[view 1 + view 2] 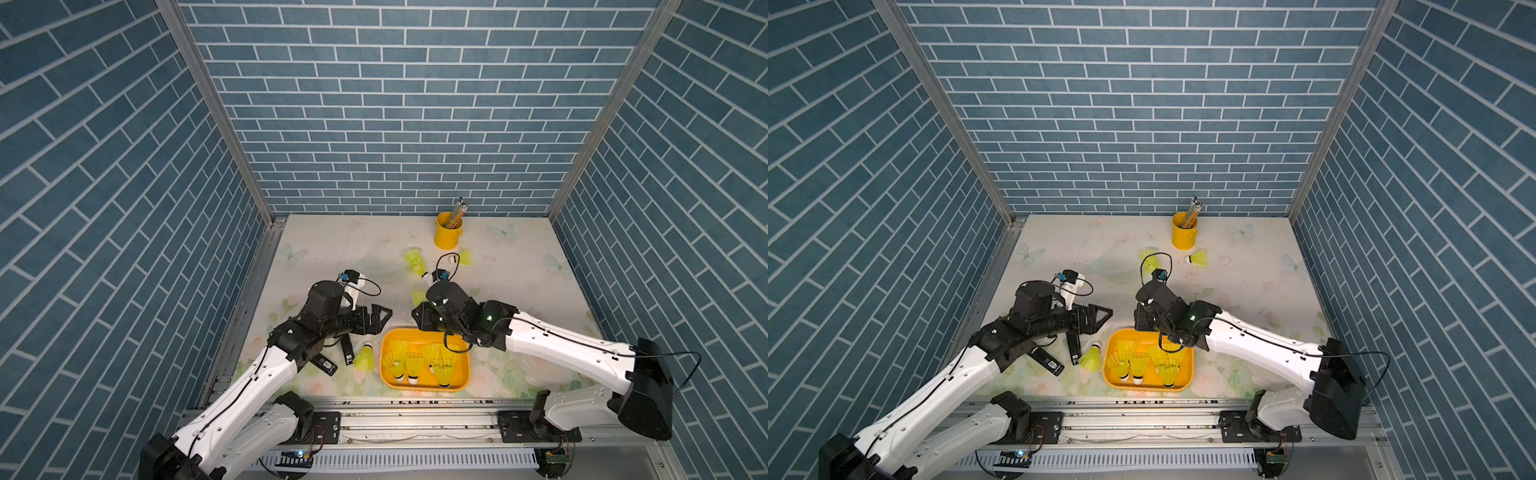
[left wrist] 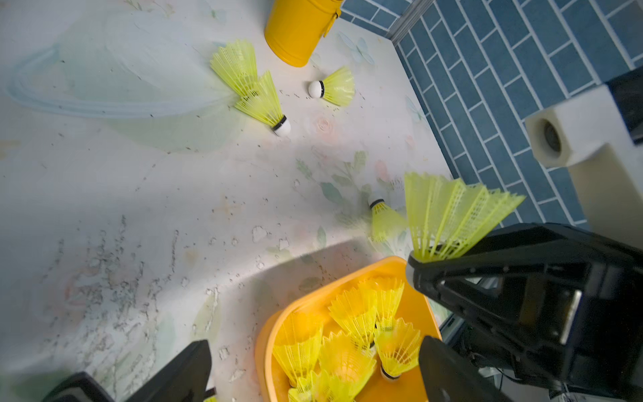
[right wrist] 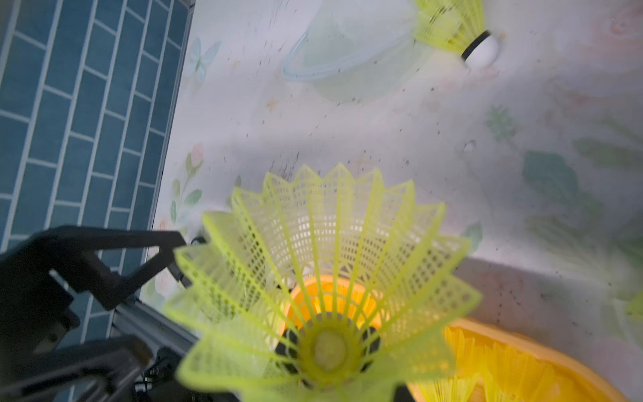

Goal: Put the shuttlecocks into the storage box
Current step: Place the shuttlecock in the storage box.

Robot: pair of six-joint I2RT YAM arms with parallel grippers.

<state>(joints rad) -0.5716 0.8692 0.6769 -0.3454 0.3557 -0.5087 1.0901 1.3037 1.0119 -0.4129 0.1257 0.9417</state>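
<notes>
the right end effector (image 3: 328, 348) was closed narrowly on the narrow end of one neon yellow-green held shuttlecock (image 3: 313, 257). its mesh skirt flared back toward the wrist camera. through that skirt the orange-yellow rim of the storage box (image 1: 419, 387) showed straight below, so the held shuttlecock hung over the box's far edge. whether it touched the rim could not be told.

the left end effector (image 2: 316, 343) stood wide open and held nothing. it faced the right end effector across the far edge of the box, the two near each other but apart. in the left wrist view the box lay just ahead of and below its spread fingers (image 2: 449, 376).

inside the box, below the right end effector and back toward its arm, several boxed shuttlecocks (image 1: 414, 365) stood packed together, skirts uppermost and white tips down.

more lay loose on the flower-printed counter (image 1: 332, 249). a lone shuttlecock (image 1: 365, 358) lay just beside the left end effector, between it and the box's nearest wall. beyond the right end effector, away from its arm, a pair of shuttlecocks (image 1: 415, 262) lay overlapping. farther off in the same direction a side-lying shuttlecock (image 1: 463, 258) rested near a yellow pencil cup (image 1: 448, 237) holding pencils. in the left wrist view a partly hidden shuttlecock (image 2: 384, 219) lay on the counter just behind the held one, outside the box and close under the right end effector
</notes>
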